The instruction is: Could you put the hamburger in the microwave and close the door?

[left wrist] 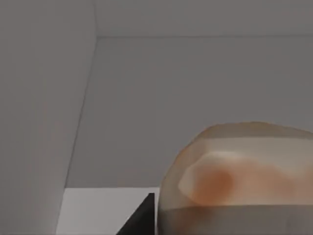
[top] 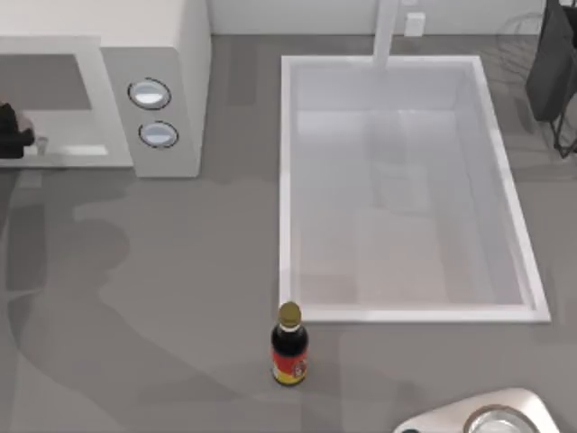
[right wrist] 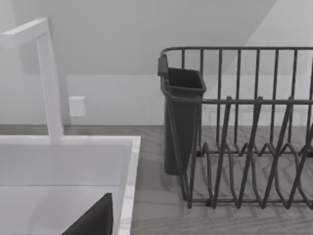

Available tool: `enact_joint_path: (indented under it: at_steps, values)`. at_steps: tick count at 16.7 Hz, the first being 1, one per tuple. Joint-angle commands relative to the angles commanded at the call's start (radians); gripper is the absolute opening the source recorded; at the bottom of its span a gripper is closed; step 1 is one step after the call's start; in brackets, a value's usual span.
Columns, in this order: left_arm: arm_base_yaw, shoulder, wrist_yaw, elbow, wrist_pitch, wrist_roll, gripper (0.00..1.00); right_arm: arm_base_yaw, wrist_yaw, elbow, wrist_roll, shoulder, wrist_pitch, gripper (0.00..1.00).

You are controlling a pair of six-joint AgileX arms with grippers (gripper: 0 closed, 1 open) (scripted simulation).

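Grey cavity walls of the microwave surrounded the hamburger, which my left gripper carried inside; I couldn't tell how its fingers stood. I judged it best to lower gently, release, then back straight out. The soy bottle and sink stood clear, right arm parked near the dish rack.

Microwave cut off by top view's left edge; left gripper glimpsed there as dark sliver, finger state undeterminable. Hamburger cropped at left wrist frame's edge. Dish rack cropped in right wrist view.
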Motion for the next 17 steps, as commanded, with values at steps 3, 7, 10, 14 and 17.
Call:
enact_joint_path:
  at_steps: [3, 7, 10, 14, 17]
  values:
    - [-0.009, -0.004, -0.004, -0.004, -0.005, 0.003, 0.00, 0.000, 0.000, 0.000, 0.000, 0.000, 0.000, 1.00]
    - [-0.008, -0.005, -0.053, 0.106, -0.081, 0.010, 0.00, 0.000, 0.000, 0.000, 0.000, 0.000, 0.000, 1.00]
    - [-0.009, 0.036, -0.105, 0.277, -0.183, 0.015, 0.00, 0.000, 0.000, 0.000, 0.000, 0.000, 0.000, 1.00]
    - [-0.025, 0.188, -0.134, 0.554, -0.312, 0.011, 0.00, 0.000, 0.000, 0.000, 0.000, 0.000, 0.000, 1.00]
    - [-0.049, 0.329, -0.119, 0.727, -0.356, -0.006, 0.00, 0.000, 0.000, 0.000, 0.000, 0.000, 0.000, 1.00]
